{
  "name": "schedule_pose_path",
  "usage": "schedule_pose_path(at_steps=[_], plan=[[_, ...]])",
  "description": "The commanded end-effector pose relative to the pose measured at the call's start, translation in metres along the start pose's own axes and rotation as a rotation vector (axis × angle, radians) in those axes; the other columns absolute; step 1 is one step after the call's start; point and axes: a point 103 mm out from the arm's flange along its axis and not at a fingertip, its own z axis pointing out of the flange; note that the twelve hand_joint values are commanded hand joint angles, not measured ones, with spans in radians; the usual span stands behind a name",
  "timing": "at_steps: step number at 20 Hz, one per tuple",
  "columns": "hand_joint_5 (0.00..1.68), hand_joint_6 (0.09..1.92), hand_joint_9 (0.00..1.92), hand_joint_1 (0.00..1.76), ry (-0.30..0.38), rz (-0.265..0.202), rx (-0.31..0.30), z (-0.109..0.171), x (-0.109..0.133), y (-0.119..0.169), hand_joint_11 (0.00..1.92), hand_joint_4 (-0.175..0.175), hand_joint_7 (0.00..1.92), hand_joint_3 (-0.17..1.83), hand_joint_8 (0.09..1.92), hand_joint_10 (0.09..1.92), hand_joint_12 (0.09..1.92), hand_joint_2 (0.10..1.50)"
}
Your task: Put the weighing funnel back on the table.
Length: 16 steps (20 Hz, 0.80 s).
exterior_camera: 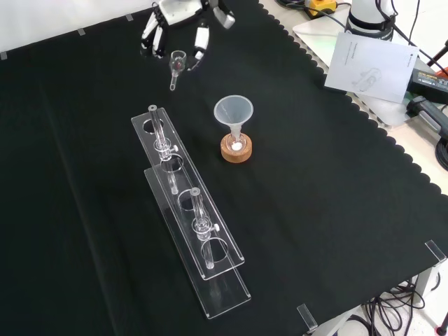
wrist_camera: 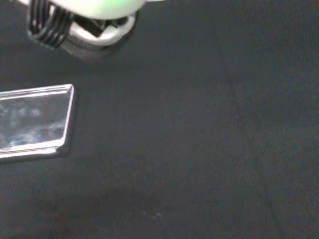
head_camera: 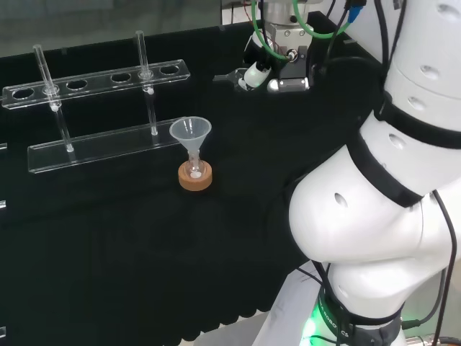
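While between the fingers [exterior_camera: 200, 40], weighing funnel [exterior_camera: 177, 63].

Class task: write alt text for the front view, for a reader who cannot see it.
The hand reaches in at the top of the black cloth, a small clear weighing funnel held between its fingers. Lower down stand the funnel in a flask on a cork ring, and a clear rack with two upright posts.

A lab is shown: a bench is covered with black cloth [exterior_camera: 336, 203], an empty clear rack [exterior_camera: 224, 294] is stood on it, a funnel [exterior_camera: 233, 110] is set in a small flask [exterior_camera: 236, 143] on a cork ring [exterior_camera: 236, 156], and a robot arm [head_camera: 374, 209] is mounted alongside.
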Motion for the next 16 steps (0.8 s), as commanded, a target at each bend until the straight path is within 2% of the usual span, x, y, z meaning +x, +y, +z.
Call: schedule_pose_path(at_steps=[1,16], plan=[[1.15,0.94,0.85,1.09,-0.026,-0.012,0.014,0.017,-0.010,0.035,0.72,0.175,0.46,0.75,0.67,0.37,1.09,0.67],[1.15,0.94,0.85,1.09,-0.006,-0.021,0.089,0.073,-0.019,0.070,0.72,0.175,0.46,0.75,0.67,0.37,1.09,0.67]])
